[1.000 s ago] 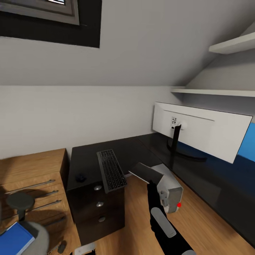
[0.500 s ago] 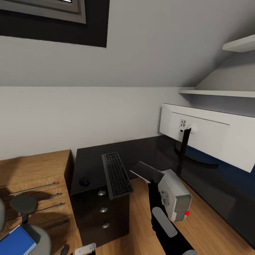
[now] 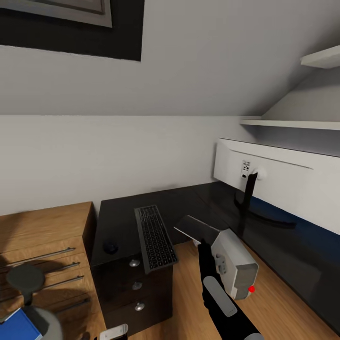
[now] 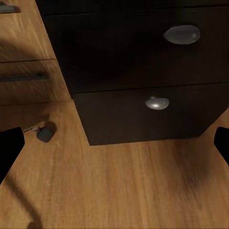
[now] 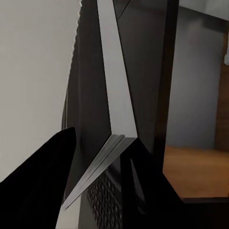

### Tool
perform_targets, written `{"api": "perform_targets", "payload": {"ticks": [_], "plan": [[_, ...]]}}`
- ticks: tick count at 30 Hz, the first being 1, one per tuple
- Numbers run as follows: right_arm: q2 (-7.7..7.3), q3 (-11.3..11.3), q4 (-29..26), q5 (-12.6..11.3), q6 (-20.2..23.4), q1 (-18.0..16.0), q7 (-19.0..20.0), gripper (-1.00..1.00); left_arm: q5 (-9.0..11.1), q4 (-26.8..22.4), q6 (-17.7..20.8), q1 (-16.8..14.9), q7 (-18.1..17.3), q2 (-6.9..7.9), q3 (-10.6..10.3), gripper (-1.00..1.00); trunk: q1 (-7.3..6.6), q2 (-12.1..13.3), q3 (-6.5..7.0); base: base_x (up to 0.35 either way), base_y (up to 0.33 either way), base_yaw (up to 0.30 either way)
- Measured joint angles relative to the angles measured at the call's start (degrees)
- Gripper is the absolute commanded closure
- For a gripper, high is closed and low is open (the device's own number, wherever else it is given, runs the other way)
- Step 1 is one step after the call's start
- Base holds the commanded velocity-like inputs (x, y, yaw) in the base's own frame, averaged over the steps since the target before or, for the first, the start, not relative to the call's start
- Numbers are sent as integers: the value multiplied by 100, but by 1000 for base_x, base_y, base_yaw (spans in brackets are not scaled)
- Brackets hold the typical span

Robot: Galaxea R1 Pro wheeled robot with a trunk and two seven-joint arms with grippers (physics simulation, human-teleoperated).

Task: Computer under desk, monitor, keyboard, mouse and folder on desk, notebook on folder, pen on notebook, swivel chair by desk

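Right gripper (image 3: 202, 243) clamped on notebook (image 3: 198, 229), held tilted in air just beside keyboard (image 3: 154, 236). Left gripper (image 4: 114, 148) fingers apart, facing worktop (image 3: 189, 200) drawers. Keyboard on worktop, end overhanging front edge. Mouse (image 3: 110, 247) near keyboard. Monitor (image 3: 278, 182) well apart from keyboard. Computer (image 3: 234, 264) on floor beyond notebook. Folder (image 3: 18, 325) on swivel chair (image 3: 40, 321), far from keyboard.
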Motion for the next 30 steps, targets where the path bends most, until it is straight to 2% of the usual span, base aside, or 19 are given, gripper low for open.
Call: {"api": "perform_targets", "payload": {"ticks": [4, 10, 13, 21, 24, 25, 30], "plan": [[-18, -11, 17, -9, 34, 0, -42, 100, 0, 0, -1, 0, 2, 0, -3, -100, 2, 0, 0, 99, 0, 0], [-160, -21, 62, -32, 55, -8, -272, 100, 0, 2, 4, 0, -19, 0, -5, -100, 0, 0, 0, 236, 0, 0], [-212, -21, 72, -39, 198, -15, -538, 100, 1, 4, 18, 0, -26, 0, -5, -100, -1, 0, 0, 280, 0, 0], [-223, -20, 137, -9, 304, -27, -618, 100, 0, 0, 26, 0, -20, 0, -8, -100, 2, 0, 0, 76, 0, 0], [-224, -21, 321, -9, 311, -77, -623, 100, 0, 0, 25, 0, -19, 0, -6, -100, 2, 0, 0, 9, 0, 0], [-224, -26, 577, -22, 347, -203, -623, 100, 0, 0, 25, 0, -19, -2, -11, -100, 3, 1, 0, 3, 0, 0], [-217, -22, 828, 0, 443, -340, -617, 100, 0, 0, 31, 0, -19, -3, -13, -100, 2, 0, 0, 1, 0, 0]]}}
